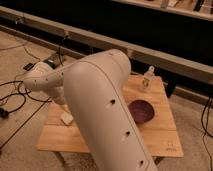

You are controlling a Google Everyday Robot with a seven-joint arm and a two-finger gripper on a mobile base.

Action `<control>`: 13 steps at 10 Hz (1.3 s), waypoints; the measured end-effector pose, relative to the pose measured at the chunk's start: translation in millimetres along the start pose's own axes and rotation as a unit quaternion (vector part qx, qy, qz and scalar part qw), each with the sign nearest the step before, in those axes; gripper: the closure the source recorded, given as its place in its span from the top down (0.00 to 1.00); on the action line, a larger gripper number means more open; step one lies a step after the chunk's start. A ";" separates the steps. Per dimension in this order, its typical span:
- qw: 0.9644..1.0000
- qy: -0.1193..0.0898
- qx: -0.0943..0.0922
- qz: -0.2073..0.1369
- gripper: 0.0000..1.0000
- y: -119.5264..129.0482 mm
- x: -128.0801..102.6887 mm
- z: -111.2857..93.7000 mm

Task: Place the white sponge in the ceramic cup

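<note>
The white sponge lies flat on the left part of the wooden table. My gripper hangs just above it at the end of the white forearm, mostly hidden behind the arm. Nothing shows between its fingers, and it stands open. My big white upper arm fills the middle of the view and covers the centre of the table. The ceramic cup is hidden from view.
A purple bowl sits right of centre on the table. A small white bottle stands near the far right edge. Cables run over the floor to the left. A dark wall with a rail runs behind.
</note>
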State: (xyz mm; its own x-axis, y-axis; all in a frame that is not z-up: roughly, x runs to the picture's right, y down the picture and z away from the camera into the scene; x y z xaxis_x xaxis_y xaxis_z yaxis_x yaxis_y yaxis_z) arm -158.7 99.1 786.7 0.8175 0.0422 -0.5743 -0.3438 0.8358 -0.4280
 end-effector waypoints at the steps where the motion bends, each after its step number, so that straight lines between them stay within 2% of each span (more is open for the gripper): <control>1: 0.999 0.009 0.009 -0.031 0.65 -2.6 -2.5 3.0; 2: 0.997 0.025 0.022 -0.073 0.65 -5.8 -6.2 8.6; 3: 0.996 0.030 0.026 -0.085 0.65 -5.9 -7.6 10.7; 5: 0.990 0.048 0.050 -0.126 0.65 -2.9 -13.5 17.8; 7: 0.984 0.058 0.068 -0.151 0.65 0.1 -17.7 22.0; 8: 0.982 0.062 0.075 -0.160 0.65 2.3 -19.7 23.8; 10: 0.974 0.067 0.091 -0.194 0.65 15.7 -30.5 29.2; 11: 0.973 0.067 0.093 -0.202 0.65 20.2 -33.7 31.7; 12: 0.969 0.067 0.098 -0.219 0.65 28.9 -40.4 37.2; 13: 0.966 0.067 0.101 -0.227 0.65 32.3 -43.2 39.6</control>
State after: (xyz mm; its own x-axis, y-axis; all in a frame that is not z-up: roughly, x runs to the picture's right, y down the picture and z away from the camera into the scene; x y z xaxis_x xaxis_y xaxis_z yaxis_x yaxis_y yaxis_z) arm -186.8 146.0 825.2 0.7912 -0.4138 -0.4503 0.1447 0.8421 -0.5195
